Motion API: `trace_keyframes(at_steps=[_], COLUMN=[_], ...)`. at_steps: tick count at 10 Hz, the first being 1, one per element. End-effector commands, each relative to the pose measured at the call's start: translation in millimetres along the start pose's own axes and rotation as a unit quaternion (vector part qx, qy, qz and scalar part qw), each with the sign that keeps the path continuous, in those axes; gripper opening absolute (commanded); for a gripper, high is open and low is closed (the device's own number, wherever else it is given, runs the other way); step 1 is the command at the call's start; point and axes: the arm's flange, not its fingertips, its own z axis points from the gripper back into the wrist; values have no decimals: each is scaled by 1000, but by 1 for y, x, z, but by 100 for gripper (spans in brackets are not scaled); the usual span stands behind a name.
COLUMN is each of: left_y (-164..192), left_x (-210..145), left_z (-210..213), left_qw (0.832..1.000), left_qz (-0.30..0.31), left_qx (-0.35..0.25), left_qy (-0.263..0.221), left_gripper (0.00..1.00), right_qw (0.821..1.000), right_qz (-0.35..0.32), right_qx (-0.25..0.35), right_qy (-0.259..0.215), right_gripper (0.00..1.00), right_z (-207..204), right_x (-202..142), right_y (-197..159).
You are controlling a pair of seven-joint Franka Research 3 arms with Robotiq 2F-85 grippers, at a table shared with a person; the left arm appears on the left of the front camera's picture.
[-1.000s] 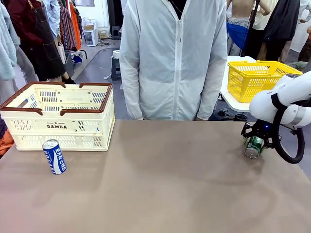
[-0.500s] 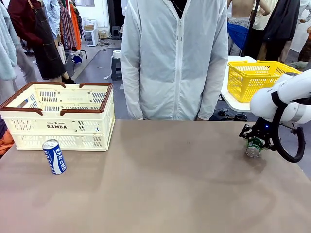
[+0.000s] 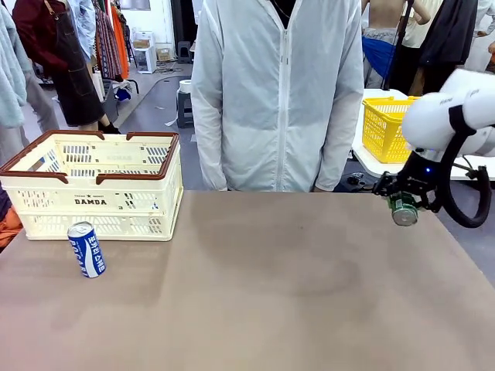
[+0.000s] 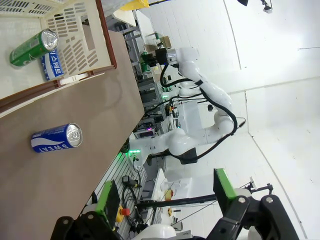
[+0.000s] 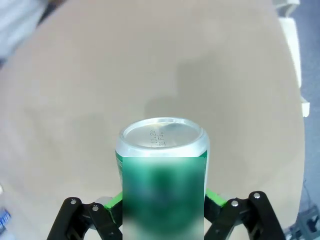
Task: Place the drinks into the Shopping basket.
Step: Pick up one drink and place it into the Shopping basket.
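One green can [image 4: 29, 48] lies in the Shopping basket [image 3: 97, 202], the right gripper [image 3: 403, 204] clamps a second green can [image 3: 404, 212] above the table [image 3: 271, 294], the blue can [image 3: 87, 249] waits just outside the basket, and the left gripper [image 4: 165, 195] gapes wide

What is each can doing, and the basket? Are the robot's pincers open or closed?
right pincer: shut on the held green can.
left pincer: open, empty.
held green can: gripped, up off the table.
blue can: standing on the table before the Shopping basket, untouched.
other green can: lying inside the Shopping basket.
Shopping basket: sitting on the table, top open.
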Motion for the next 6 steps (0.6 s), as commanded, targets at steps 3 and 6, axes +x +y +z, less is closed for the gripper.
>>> trace_keyframes(at_steps=[3,6], left_y=[-2,-2], left_x=[-2,-2], left_z=[1,1], left_qw=[1000,1000], left_qz=[2,2], left_qx=[2,2], left_qy=[2,2], left_gripper=[100,100], right_qw=[990,996], right_qz=[137,88], right_qx=[8,-7], right_qy=[13,27], right_gripper=[0,0], right_z=[-12,4], right_x=[-80,-65], right_y=[9,28])
